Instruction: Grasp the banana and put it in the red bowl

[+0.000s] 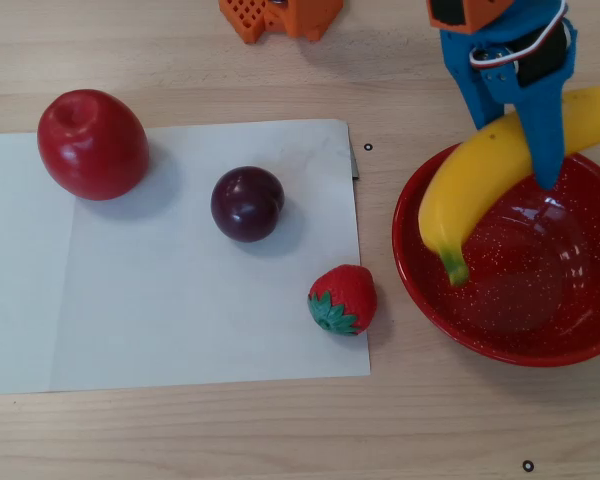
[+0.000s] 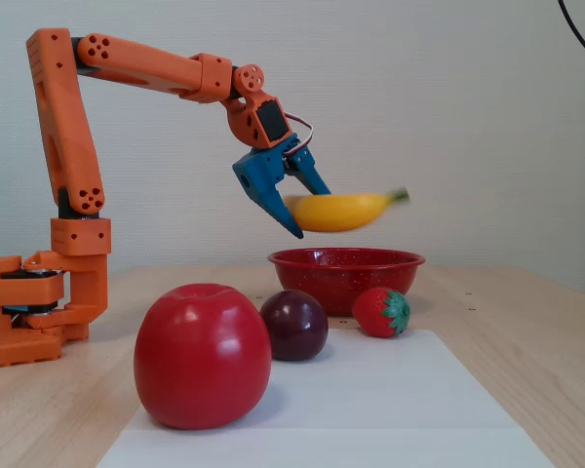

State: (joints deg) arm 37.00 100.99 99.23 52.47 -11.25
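Yellow and glossy, the long curved toy banana (image 1: 485,175) lies across the speckled red bowl's (image 1: 580,340) rim in the overhead view with the blue gripper (image 1: 525,150) clamped on it, while the fixed view shows it, slightly blurred, seemingly held above the bowl.

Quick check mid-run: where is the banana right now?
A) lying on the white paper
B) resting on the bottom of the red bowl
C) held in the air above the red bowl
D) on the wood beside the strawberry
C: in the fixed view the banana hangs in the blue end effector, with clear space between it and the red bowl below.
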